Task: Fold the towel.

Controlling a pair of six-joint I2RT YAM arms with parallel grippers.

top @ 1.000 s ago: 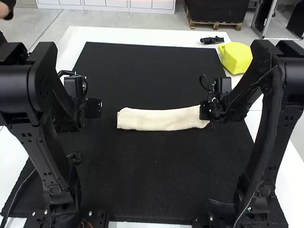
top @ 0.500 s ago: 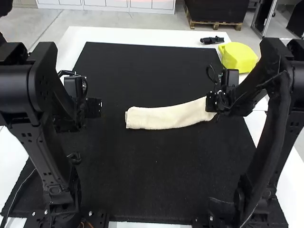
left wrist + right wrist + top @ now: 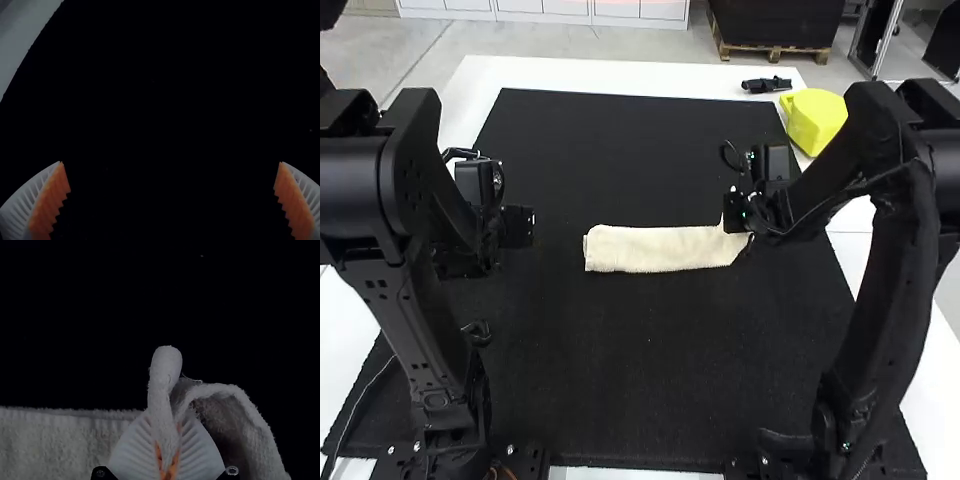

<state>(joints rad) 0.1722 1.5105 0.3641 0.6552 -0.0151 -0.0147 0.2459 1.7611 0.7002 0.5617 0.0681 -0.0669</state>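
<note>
The cream towel [image 3: 655,249] lies as a narrow folded strip across the middle of the black mat. At its right end is my right gripper [image 3: 736,212], hiding part of that end. In the right wrist view my right gripper [image 3: 167,452] is shut on a pinched, upright fold of the towel [image 3: 55,440], whose loose part arches beside the fingers. My left gripper [image 3: 520,227] is over the mat, apart from the towel's left end. In the left wrist view the left gripper [image 3: 171,172] stands wide open with only dark mat between its fingers.
The black mat [image 3: 620,150] covers most of the white table [image 3: 590,70]. A yellow object [image 3: 814,120] and a small black item [image 3: 766,85] are at the far right corner. The left arm's forearm stands along the mat's left side.
The towel's left end first slid right. My right gripper moved right with its end, then came back left and slightly away, so the strip looks shorter. The left arm has kept still.
</note>
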